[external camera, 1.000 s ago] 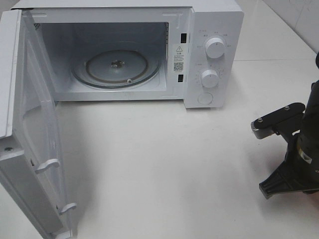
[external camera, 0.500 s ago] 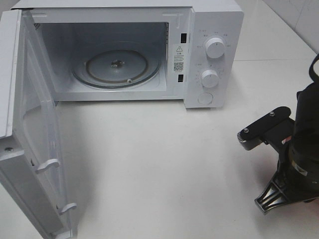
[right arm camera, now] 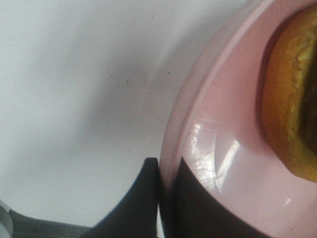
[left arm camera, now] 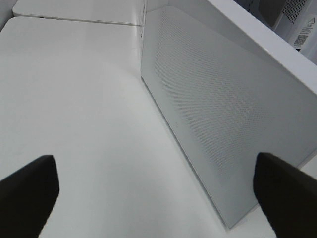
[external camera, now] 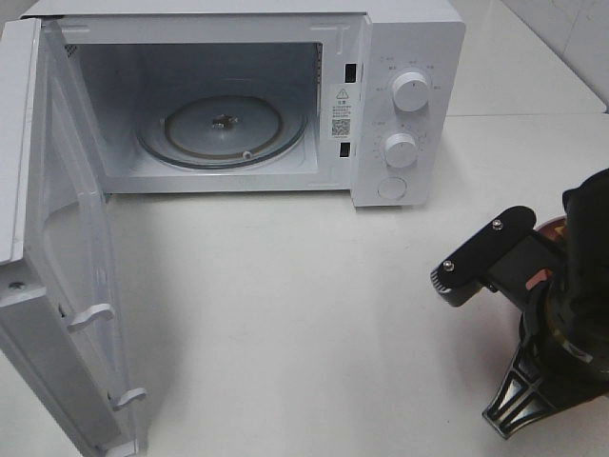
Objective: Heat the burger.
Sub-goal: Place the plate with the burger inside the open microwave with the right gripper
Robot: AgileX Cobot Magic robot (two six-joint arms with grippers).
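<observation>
The burger lies on a round pink plate; only its golden-brown bun edge shows in the right wrist view. My right gripper is shut on the plate's rim, with one dark finger outside the rim and the other on the plate's inner side. In the exterior view the right arm stands at the right of the table and hides all but a pink sliver of the plate. My left gripper is open and empty beside the microwave door.
A white microwave stands at the back with its door swung wide open to the left. Its glass turntable is bare. Two knobs are on its right panel. White table lies in front.
My right arm has moved left and toward the table's front with the plate in its grip. The microwave and its door have not moved.
</observation>
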